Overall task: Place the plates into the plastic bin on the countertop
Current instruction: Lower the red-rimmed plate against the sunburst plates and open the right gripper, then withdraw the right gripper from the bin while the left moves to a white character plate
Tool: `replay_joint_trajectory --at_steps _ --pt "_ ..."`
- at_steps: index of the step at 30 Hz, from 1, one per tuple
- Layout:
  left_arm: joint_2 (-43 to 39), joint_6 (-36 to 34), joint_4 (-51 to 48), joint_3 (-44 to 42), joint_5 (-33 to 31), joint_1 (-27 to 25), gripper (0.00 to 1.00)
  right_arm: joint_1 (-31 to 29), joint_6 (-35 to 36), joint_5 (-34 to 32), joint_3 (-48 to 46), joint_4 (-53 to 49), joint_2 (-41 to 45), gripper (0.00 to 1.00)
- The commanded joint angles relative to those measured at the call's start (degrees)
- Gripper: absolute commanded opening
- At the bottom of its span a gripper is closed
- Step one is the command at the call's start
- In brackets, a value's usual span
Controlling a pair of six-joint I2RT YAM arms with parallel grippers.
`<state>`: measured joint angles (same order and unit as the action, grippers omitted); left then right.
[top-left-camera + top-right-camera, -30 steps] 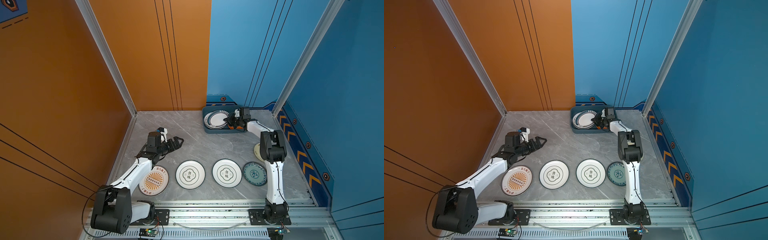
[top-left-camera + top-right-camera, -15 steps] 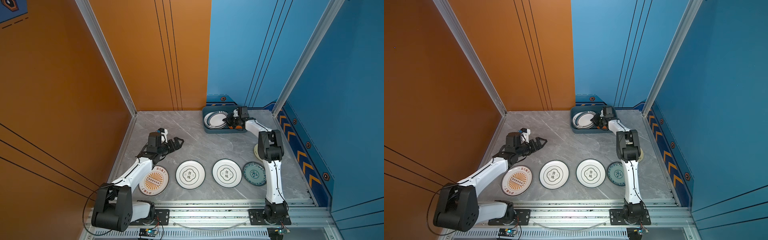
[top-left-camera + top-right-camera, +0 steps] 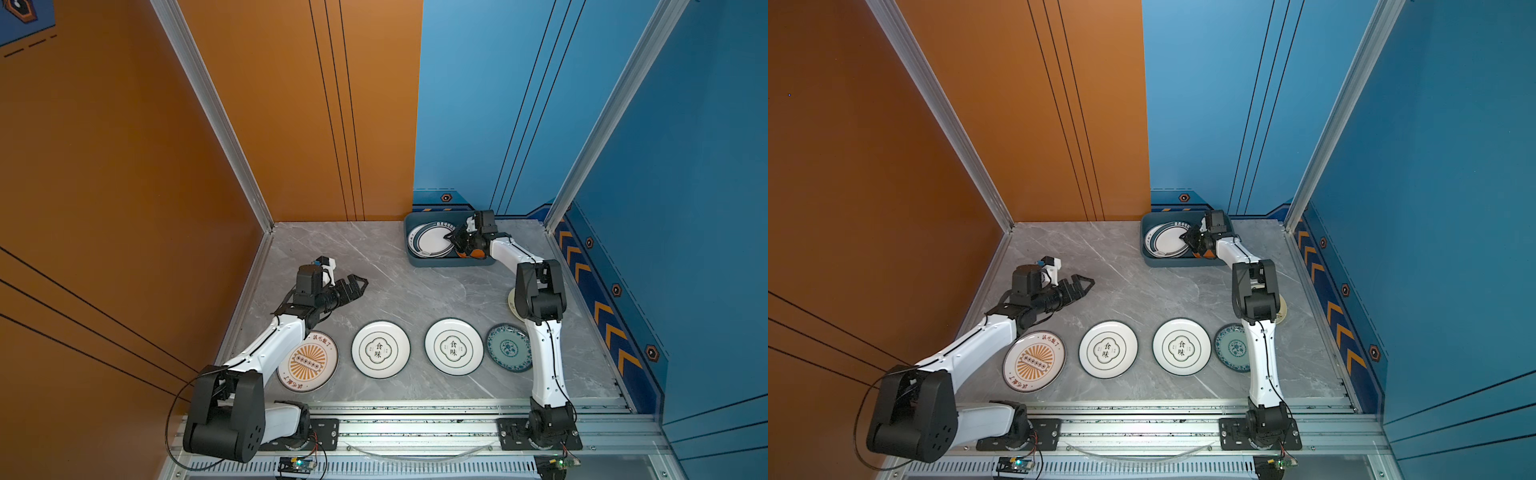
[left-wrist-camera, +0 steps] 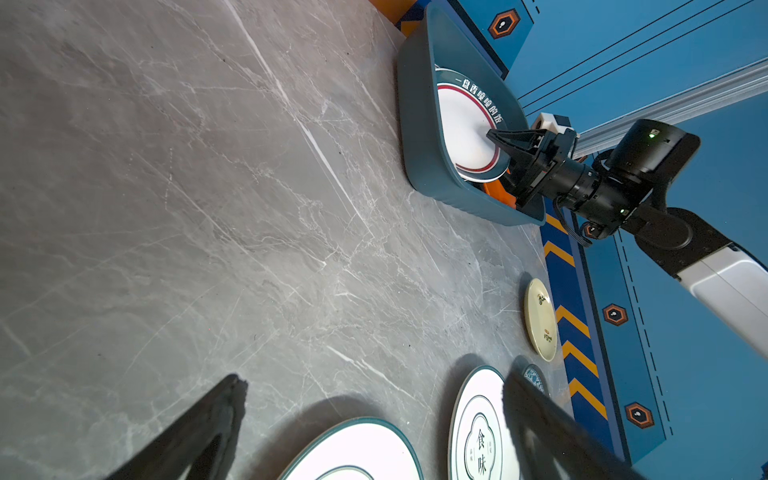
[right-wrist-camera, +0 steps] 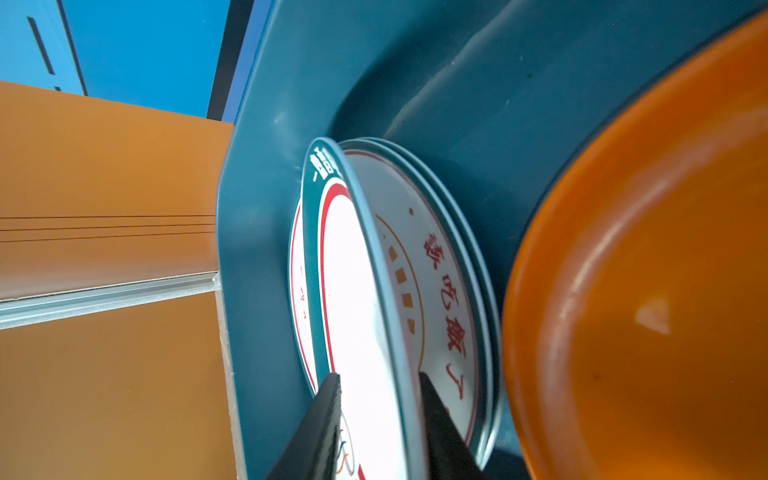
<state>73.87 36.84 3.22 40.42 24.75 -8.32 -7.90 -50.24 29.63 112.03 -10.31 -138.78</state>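
Note:
The dark teal plastic bin point(image 3: 415, 261) stands at the back of the countertop point(image 3: 395, 291). A dark-rimmed white plate point(image 5: 353, 291) leans in it on other plates, next to an orange plate point(image 5: 644, 270). My right gripper point(image 5: 380, 378) is inside the bin, open, its fingers apart on either side of that plate's rim. Near the front lie a sunburst plate point(image 3: 307, 361), two green-emblem plates point(image 3: 380, 349) point(image 3: 454, 347) and a teal floral plate point(image 3: 509, 347). A cream plate point(image 4: 540, 320) lies partly behind the right arm. My left gripper point(image 3: 359, 284) hovers open and empty over bare countertop.
Orange wall panels close the left side and blue panels the back's right half and the right side, with an aluminium rail point(image 3: 415, 409) along the front edge. The left forearm point(image 3: 270, 349) overlaps the sunburst plate's edge. The right arm point(image 3: 540, 299) stands between the floral and cream plates.
The right gripper's fingers have parted around the dark-rimmed plate's rim in the bin. The left arm has barely moved.

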Motion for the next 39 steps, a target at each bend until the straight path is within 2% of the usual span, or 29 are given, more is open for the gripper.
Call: replay_joint_trajectory --at_steps 1,10,19,27,30,33,39 --pt "0.38 -0.89 0.56 -0.76 1.53 0.13 0.98 -0.67 2.77 -2.23 3.02 -4.43 -1.31 0.38" --pt "0.49 -0.89 0.56 -0.52 1.56 -0.1 0.98 -1.63 11.46 -10.12 9.8 -20.65 -1.31 0.46" --pt "0.6 -0.9 0.38 -0.4 1.58 -0.18 0.98 -1.91 15.59 -14.21 10.14 -25.31 -0.15 0.47" --pt "0.32 -0.9 -0.01 -0.34 1.53 -0.37 0.98 -1.94 17.29 -14.17 9.9 -25.46 1.22 0.47" --pt "-0.49 -1.0 -0.58 -0.34 1.57 -0.5 0.98 -2.22 18.88 -12.47 7.1 -22.44 4.92 0.48" --pt "-0.86 -2.5 -2.07 0.91 2.49 -1.97 0.98 -2.72 21.63 -15.17 2.24 -21.77 10.68 0.48" --pt "1.64 -7.1 -5.25 6.12 2.4 -12.12 0.98 -1.99 24.66 -19.02 -11.37 -20.1 24.55 0.49"
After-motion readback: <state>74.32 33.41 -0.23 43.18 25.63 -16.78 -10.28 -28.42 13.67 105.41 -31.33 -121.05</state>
